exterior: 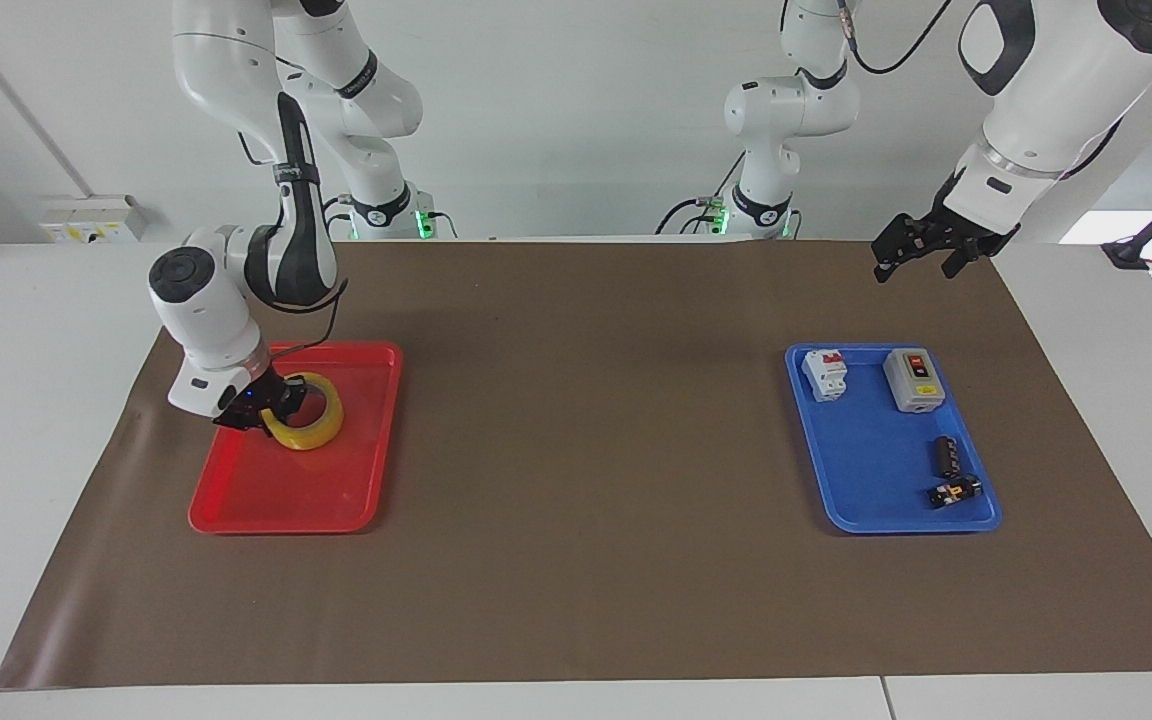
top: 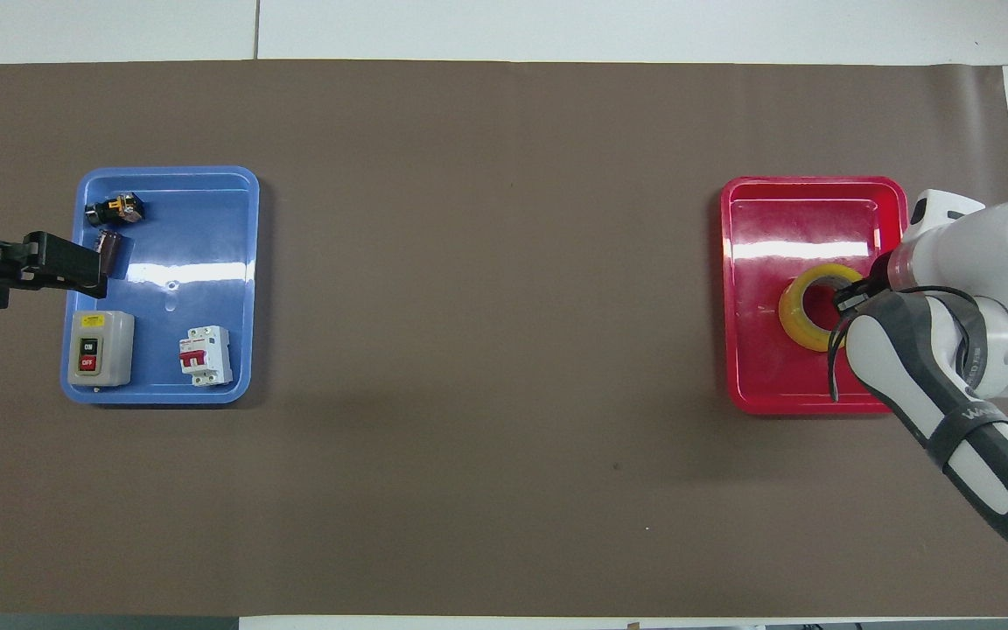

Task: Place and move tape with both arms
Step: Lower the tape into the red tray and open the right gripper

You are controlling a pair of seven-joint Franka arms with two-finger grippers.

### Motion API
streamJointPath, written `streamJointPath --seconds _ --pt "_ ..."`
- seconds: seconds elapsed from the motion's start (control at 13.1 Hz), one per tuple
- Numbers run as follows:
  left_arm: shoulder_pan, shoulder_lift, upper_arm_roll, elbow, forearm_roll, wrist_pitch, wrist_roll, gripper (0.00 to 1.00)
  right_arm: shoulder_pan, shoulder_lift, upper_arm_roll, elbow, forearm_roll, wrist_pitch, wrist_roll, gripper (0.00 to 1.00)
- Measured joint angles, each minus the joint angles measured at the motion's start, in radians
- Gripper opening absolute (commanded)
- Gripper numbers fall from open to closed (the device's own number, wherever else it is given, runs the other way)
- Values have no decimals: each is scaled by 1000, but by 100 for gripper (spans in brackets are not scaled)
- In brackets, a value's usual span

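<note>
1. The tape (exterior: 311,424) is in the red tray (exterior: 286,505), in the half of the tray nearer the robots, at the right arm's end of the table. It looks low over or resting on the tray floor; I cannot tell which.
2. The right gripper (exterior: 268,408) meets the roll at its rim on the side toward the table's outer edge. Its jaws pinch the ring's wall, one finger appearing to reach into the hole.
3. The roll lies nearly flat, hole facing up, so its axis stands roughly upright and the gripped wall is the only handle.
4. The left gripper (exterior: 921,247) waits in the air near the blue tray (exterior: 876,515), at the left arm's end, well apart from the tape. Its jaws stand wide open.
5. Judged from this, the right arm is by far the nearer, so releasing or shifting the roll falls to it.
</note>
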Motion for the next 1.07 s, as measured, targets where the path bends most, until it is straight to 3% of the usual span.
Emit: streamJointPath --seconds 0.08,0.15,0.23,0.46,0.61,0.84,1.07 --pt "0 0 0 0 0 0 0 100 0 0 0 -4 0 9 0 5" --pt "0 0 0 0 0 0 0 100 0 0 0 -8 0 18 0 80" --pt "0 0 0 0 0 0 0 100 0 0 0 -8 1 21 1 100" --pt "0 0 0 0 0 0 0 100 1 -9 3 6 1 18 38 100" --pt "0 0 0 0 0 0 0 100 7 -30 16 64 2 -51 99 100" --pt "0 0 0 0 0 0 0 100 51 -96 29 229 2 -325 311 100" --pt "0 0 0 0 0 0 0 100 68 -212 30 347 23 -598 468 100"
